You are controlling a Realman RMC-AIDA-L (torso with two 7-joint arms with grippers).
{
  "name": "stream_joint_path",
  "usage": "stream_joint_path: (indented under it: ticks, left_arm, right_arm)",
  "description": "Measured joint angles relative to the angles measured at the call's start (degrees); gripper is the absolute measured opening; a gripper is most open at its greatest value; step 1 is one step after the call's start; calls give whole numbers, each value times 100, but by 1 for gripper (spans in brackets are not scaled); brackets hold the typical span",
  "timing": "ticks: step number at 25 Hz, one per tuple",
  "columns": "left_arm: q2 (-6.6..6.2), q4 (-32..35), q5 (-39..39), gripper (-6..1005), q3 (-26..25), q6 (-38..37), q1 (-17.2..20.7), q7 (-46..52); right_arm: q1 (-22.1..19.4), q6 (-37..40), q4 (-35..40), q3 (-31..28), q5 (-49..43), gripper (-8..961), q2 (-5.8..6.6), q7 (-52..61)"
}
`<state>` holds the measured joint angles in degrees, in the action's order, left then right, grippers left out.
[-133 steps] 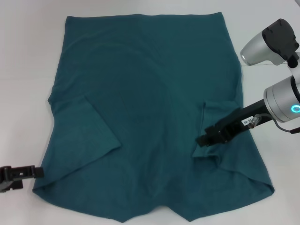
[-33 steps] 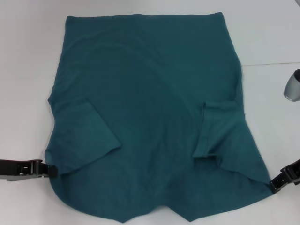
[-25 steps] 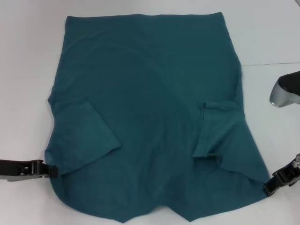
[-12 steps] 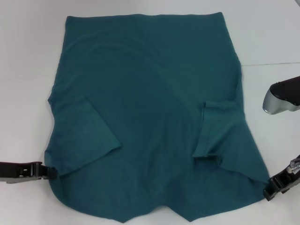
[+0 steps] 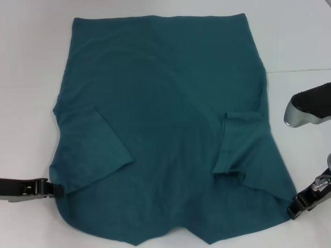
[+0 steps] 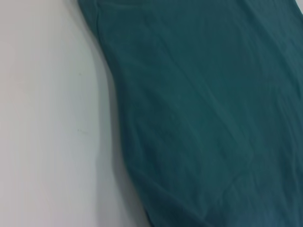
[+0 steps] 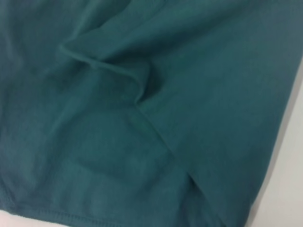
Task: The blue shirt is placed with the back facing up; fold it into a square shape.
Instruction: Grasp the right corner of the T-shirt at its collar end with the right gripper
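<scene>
Left gripper (image 5: pixel 56 189): at shirt's near-left corner; closed on the cloth.
Right gripper (image 5: pixel 295 209): at near-right corner; finger state unclear.
Blue shirt (image 5: pixel 165 124): flat between both, sleeves folded inward.
Handling: light, limp; pinch shoulder corners.

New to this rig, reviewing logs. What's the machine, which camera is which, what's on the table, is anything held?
It is a robot with two arms. The wide picture comes from its head camera; the two close-ups come from cameras on its wrists. A blue shirt lies spread on a white table, both sleeves folded inward. The left claw sits at the shirt's near left edge, the right claw at its near right corner. The left one grips the cloth; whether the right one is open or holding the cloth is unclear.
</scene>
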<state>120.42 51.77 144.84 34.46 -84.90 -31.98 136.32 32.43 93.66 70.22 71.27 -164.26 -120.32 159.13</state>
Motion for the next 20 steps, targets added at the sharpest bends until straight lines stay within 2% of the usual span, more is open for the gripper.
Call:
stream_joint_path:
  ticks: [14, 20]
  left_arm:
    - [-18, 0, 6, 37, -1, -10, -11, 0]
    - [-19, 0, 17, 39, 0, -9, -10, 0]
  right_arm:
    - [15, -185, -135, 418, 32, 458, 0, 157]
    - [35, -315, -145, 387, 169, 364, 15, 166]
